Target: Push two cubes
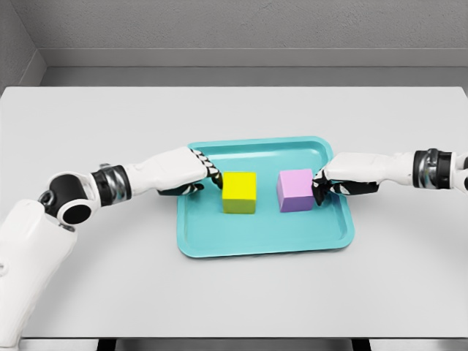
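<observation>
Yellow cube (239, 191) and pink cube (295, 190) sat apart on the teal plastic tray (219, 245). Left robot hand (210, 175) and right robot hand (320, 185) flanked them, fingers curled, gripping nothing. Best push: level, centred, inward.

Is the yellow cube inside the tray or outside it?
Inside. The yellow cube sits flat on the teal tray, within its raised rim, left of the purple cube.
</observation>
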Robot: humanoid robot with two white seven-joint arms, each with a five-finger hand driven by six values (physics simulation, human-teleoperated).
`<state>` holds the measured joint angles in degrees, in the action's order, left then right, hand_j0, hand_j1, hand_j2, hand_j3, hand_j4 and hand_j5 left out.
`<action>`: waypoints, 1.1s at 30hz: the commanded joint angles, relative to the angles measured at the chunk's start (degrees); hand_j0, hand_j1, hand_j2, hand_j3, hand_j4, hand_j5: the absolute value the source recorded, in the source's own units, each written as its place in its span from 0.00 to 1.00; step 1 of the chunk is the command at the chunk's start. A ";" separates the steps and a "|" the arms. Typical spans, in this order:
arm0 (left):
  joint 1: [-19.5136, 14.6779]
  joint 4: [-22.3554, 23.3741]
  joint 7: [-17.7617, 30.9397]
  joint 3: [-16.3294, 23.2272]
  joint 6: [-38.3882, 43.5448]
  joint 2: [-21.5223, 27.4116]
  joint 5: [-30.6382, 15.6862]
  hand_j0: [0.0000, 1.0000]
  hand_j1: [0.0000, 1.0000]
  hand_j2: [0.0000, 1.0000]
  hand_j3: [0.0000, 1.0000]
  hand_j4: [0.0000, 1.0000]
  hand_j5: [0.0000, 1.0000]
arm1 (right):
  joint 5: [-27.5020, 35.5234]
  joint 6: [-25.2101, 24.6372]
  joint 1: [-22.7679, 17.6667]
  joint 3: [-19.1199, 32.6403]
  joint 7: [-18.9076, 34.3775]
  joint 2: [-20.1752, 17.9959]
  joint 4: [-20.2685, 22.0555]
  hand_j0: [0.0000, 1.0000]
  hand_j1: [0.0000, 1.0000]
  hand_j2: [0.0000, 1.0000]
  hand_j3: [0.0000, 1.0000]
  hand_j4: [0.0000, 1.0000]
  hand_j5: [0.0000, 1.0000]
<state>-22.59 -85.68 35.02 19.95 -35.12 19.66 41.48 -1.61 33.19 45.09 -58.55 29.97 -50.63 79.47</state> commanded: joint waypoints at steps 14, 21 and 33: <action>-0.18 1.22 -0.02 0.27 0.12 -1.11 -0.17 0.56 0.56 0.56 0.56 0.56 0.56 | -0.06 0.12 0.26 0.01 0.00 2.47 0.51 0.37 0.37 0.37 0.37 0.37 0.37; 0.18 1.04 -0.02 0.26 0.12 -1.29 -0.26 0.56 0.56 0.56 0.56 0.56 0.56 | -0.06 0.21 0.44 0.10 0.00 2.56 0.51 0.37 0.37 0.37 0.37 0.37 0.37; 0.00 1.31 -0.02 0.44 0.12 -2.87 0.62 0.56 0.56 0.56 0.56 0.56 0.56 | -0.06 1.81 0.53 2.47 0.00 0.53 0.07 0.37 0.37 0.37 0.37 0.37 0.37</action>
<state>-22.50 -84.35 35.02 20.36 -35.11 16.99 42.35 -2.03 35.04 45.62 -56.78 29.95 -49.79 79.70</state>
